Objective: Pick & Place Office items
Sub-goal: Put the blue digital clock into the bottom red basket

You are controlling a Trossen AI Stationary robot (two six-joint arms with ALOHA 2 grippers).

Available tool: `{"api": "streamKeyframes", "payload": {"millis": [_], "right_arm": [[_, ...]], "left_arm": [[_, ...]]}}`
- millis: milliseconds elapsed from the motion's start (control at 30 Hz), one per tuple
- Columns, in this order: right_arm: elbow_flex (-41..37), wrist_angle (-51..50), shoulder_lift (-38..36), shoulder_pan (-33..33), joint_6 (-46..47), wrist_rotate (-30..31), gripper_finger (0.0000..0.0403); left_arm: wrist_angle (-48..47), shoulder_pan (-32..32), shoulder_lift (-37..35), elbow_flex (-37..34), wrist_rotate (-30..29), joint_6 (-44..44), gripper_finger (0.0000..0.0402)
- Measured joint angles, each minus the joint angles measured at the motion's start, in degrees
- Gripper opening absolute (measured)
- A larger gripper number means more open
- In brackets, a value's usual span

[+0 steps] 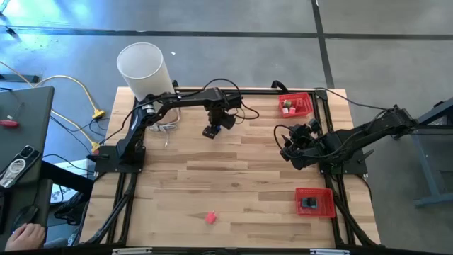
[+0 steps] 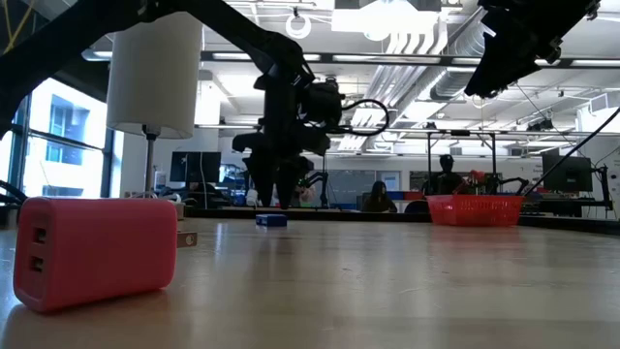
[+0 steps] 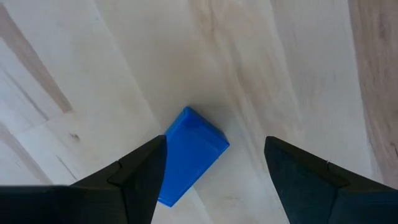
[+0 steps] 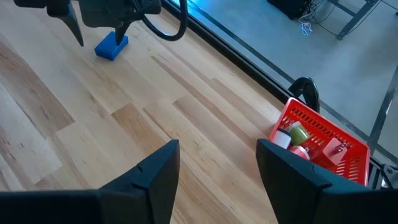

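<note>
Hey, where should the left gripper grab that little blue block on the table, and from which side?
Grip the blue block across its two long flat sides, coming straight down from above. It lies flat on the wooden table, skewed against the open left gripper, so turning the wrist to square the fingers with those sides would likely help.

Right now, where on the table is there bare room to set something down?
Free: the wide middle between the blue block and the pink piece. Crowded: the right edge, with two red trays and the right claw; the left claw hangs over the block.

Bright overhead ceiling lights, soft tabletop shadows, blurred near pink block (image 2: 95,252)
</note>
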Motion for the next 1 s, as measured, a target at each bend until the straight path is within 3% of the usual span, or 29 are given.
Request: {"api": "streamKeyframes", "payload": {"millis": [1000], "right_arm": [[0.0, 0.0, 0.0, 0.0, 0.0, 1.5, 0.0201]], "left_arm": [[4.4, 0.7, -0.3, -3.7, -1.1, 0.1, 0.0264]]}}
